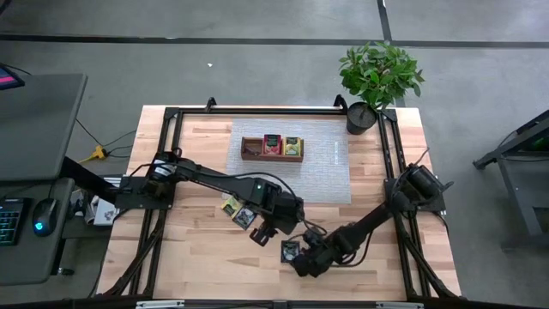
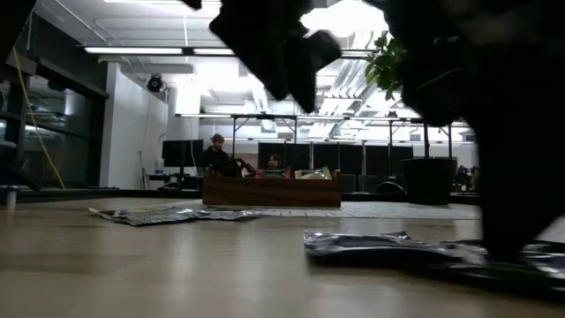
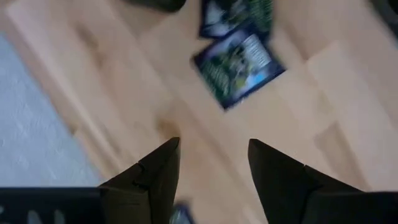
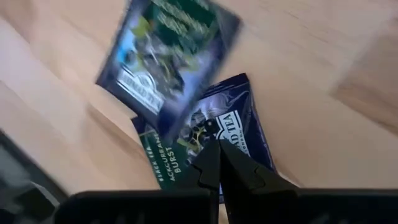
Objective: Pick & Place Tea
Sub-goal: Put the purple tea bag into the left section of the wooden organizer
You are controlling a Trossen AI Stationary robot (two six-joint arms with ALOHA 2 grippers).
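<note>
Two dark tea packets (image 4: 205, 140) (image 4: 168, 56) lie overlapping on the wooden table near its front middle; they also show in the high view (image 1: 290, 251). My right gripper (image 4: 217, 155) is shut at the lower packet. My left gripper (image 3: 211, 162) hangs open and empty above bare wood just left of them (image 1: 262, 233). A yellow-green packet (image 1: 230, 206) and another dark packet (image 1: 244, 216) lie flat on the table under the left arm. The brown tray (image 1: 273, 148) at the back holds a red packet (image 1: 271, 143) and a yellow-green packet (image 1: 292, 146). My right gripper pinches the lower dark packet at its near edge (image 4: 214, 134) between its two shut fingers, which slant down from the table's right. In the low view the packet (image 2: 397, 249) lies flat on the table. The second dark packet rests partly on top of it.
A grey mat (image 1: 334, 167) lies under the tray. A potted plant (image 1: 377, 81) stands at the back right corner. A black frame (image 1: 167, 154) runs along the table's sides. Bare wood shows at the front left (image 1: 197, 257).
</note>
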